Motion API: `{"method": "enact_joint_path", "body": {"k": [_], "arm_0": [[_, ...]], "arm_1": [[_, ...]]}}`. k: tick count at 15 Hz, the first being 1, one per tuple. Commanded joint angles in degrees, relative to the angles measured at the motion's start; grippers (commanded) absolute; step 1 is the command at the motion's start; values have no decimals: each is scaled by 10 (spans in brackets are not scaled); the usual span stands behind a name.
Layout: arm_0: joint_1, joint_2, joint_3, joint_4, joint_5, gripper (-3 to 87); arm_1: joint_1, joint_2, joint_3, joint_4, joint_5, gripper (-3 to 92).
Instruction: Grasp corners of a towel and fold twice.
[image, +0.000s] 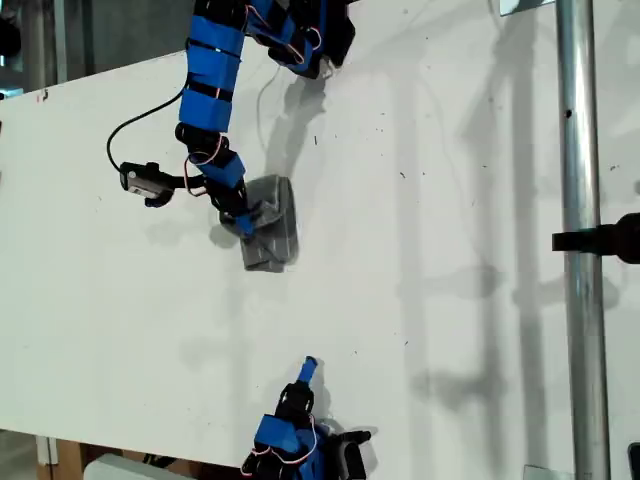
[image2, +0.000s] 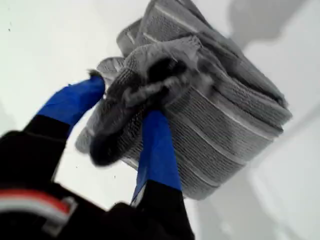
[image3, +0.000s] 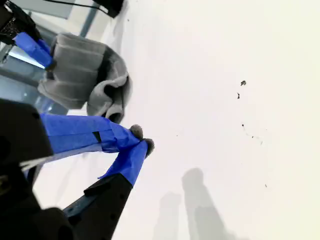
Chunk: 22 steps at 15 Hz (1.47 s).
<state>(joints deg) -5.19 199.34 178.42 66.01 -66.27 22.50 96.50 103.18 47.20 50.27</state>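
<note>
The grey striped towel (image: 276, 232) lies folded into a small thick bundle on the white table (image: 450, 260), in the upper middle of the exterior view. My first gripper (image: 244, 221) comes down from the top of that view and is shut on a bunched edge of the towel (image2: 230, 120), with fabric squeezed between its blue fingers (image2: 159, 150). The corners are hidden in the folds. My second gripper (image: 309, 366) sits near the bottom edge of the exterior view, well apart from the towel (image3: 82, 70), and my second gripper (image3: 141, 140) is shut with nothing in it.
A metal pole (image: 579, 250) with a black clamp (image: 600, 240) stands upright at the exterior view's right. A black cable (image: 130, 125) loops beside the first arm. The table's edge runs along the bottom and upper left of the exterior view.
</note>
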Motion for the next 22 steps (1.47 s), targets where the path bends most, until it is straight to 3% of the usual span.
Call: {"method": "enact_joint_path", "body": {"k": [1,4,5,6,8,9,11,14,15,17,18,19,20,21,22], "arm_0": [[4,0,4,-4,4,-28],[4,0,4,-4,1,-28],[4,0,4,-4,-3,-28],[4,0,4,-4,-7,-27],[-3,0,4,5,-47,-26],[-7,0,4,18,-73,-25],[-8,0,4,27,-78,-26],[-24,0,4,76,-144,-26],[-19,0,4,76,-148,-26],[-15,-1,4,78,-173,0],[-18,-1,4,78,-143,19],[-14,-1,4,78,-120,19],[-6,-1,4,78,-116,18],[-6,-1,4,78,-36,18],[-8,-1,4,78,98,18]], "arm_1": [[7,36,-20,-111,-10,335],[30,83,-4,-225,-10,324],[40,119,10,-200,-24,287],[50,171,44,-153,-26,248],[58,336,185,-64,-20,27],[55,444,271,-17,2,-2],[42,647,413,98,54,-2],[34,874,561,252,136,-2],[39,924,605,294,184,-3],[18,911,627,318,204,10],[18,911,627,324,218,24],[18,918,627,353,283,62],[-35,918,629,363,381,79],[-104,918,624,358,412,100],[-145,919,624,357,421,101]]}}
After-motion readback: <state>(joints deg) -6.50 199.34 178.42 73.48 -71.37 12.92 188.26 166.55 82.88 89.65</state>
